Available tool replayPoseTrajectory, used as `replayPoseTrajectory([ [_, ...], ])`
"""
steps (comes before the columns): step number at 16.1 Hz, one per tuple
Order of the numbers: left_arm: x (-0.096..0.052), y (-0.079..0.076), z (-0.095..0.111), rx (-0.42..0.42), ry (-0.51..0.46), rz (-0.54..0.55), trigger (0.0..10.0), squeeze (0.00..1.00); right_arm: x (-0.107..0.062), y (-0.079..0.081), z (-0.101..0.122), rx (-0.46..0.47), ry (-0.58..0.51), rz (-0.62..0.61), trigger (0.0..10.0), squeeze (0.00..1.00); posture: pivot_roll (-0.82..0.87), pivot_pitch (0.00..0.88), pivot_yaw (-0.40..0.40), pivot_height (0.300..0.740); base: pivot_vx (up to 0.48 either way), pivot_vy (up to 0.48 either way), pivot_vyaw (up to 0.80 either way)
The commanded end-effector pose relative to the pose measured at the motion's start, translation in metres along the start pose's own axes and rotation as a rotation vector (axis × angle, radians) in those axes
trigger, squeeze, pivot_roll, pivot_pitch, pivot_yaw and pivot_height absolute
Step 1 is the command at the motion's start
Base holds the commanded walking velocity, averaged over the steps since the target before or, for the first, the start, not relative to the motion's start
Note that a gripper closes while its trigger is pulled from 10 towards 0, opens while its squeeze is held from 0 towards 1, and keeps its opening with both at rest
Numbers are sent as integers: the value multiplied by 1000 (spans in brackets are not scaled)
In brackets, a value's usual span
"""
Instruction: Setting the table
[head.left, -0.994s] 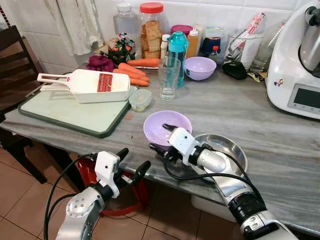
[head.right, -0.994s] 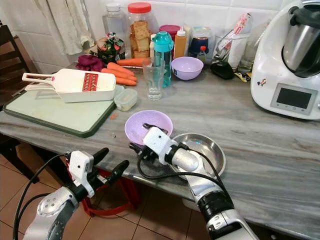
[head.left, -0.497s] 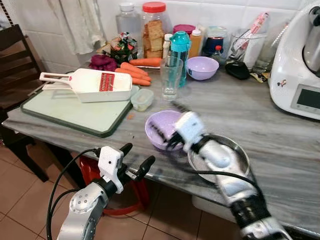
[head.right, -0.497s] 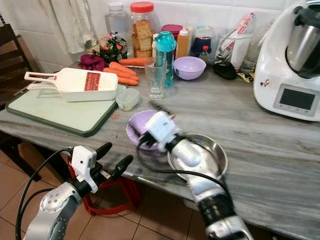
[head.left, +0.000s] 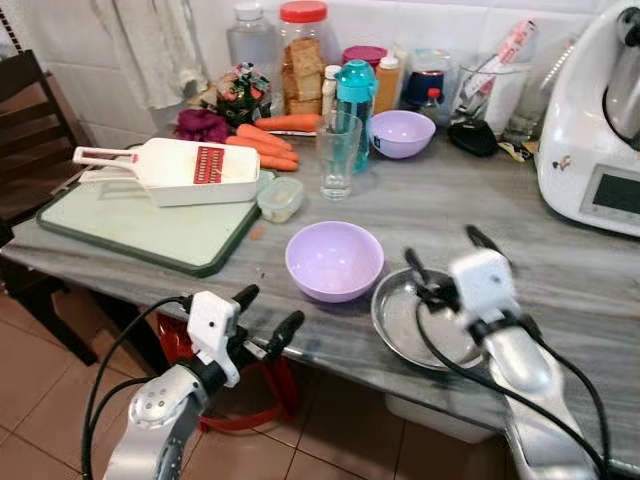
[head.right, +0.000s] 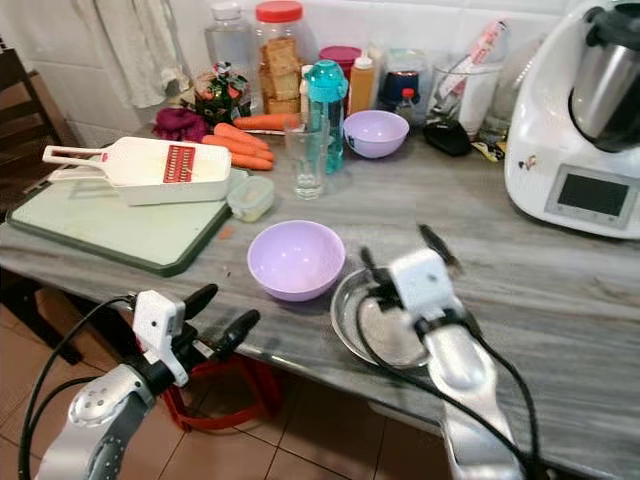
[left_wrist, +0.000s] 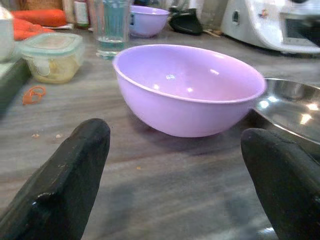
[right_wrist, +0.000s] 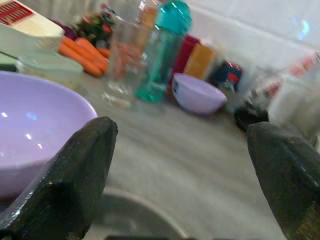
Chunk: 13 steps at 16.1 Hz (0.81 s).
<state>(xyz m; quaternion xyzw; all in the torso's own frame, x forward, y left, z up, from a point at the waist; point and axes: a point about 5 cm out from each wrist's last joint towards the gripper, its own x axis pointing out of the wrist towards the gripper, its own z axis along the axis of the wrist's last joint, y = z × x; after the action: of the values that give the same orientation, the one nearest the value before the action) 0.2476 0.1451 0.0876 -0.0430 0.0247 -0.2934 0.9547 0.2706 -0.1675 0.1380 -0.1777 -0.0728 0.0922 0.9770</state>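
A grey marble-look counter (head.left: 560, 270) runs along a white tiled wall, crowded at the back with jars and bottles. Near its front edge sits one lilac plastic bowl (head.left: 334, 260), upright and empty, and just beside it on the robot's right lies one shallow steel dish (head.left: 400, 322); whether their rims touch cannot be told. A second, smaller lilac bowl (head.left: 401, 134) stands far back by the teal water bottle (head.left: 355, 100). One clear drinking glass (head.left: 339, 157) stands between the two bowls. The right gripper (head.left: 440, 258) hovers above the steel dish, its two fingers spread wide and holding nothing. The left gripper (head.left: 264, 316) hovers just above the counter's front edge, fingers also parted wide and empty, pointing toward the near bowl. Farther left, one green cutting board (head.left: 140, 226) carries a white mandoline slicer (head.left: 175, 170), with several carrots (head.left: 265, 145) behind and a small lidded tub (head.left: 281, 198) alongside.
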Motion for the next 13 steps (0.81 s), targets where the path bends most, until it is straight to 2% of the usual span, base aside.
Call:
replayPoseTrajectory([
  [1,-3,6,-1,23,18,36,10000,0,-2,-3,7,16,-8,-28,10000,1000,-76,0,59,740,0,0,0],
  [3,-6,5,-6,23,32,41,10000,0,-7,2,3,29,56,-27,10000,1000,-78,0,61,740,0,0,0],
  [4,-7,3,-7,18,37,36,10000,0,-9,5,-1,45,122,-17,10000,976,-82,0,63,740,0,0,0],
  [5,-7,2,-8,16,40,33,10000,0,-10,6,-5,83,176,-15,10000,847,-83,0,62,740,0,0,0],
  [6,-7,2,-8,17,41,35,10000,0,-11,6,-6,107,206,-5,10000,788,-79,0,60,740,0,0,0],
  [7,-7,2,-8,17,42,38,10000,0,-10,6,-7,133,241,2,10000,502,-77,0,56,740,0,0,0],
  [8,-8,3,-9,16,44,41,10000,0,-10,6,-10,142,282,25,10000,298,-75,0,54,740,0,0,0],
  [10,-10,4,-10,12,49,50,10000,0,-9,9,-13,166,327,55,10000,0,-68,0,49,740,0,0,0],
  [13,-11,5,-12,7,55,49,10000,0,-9,16,-18,186,393,101,10000,0,-63,0,48,740,0,0,0],
])
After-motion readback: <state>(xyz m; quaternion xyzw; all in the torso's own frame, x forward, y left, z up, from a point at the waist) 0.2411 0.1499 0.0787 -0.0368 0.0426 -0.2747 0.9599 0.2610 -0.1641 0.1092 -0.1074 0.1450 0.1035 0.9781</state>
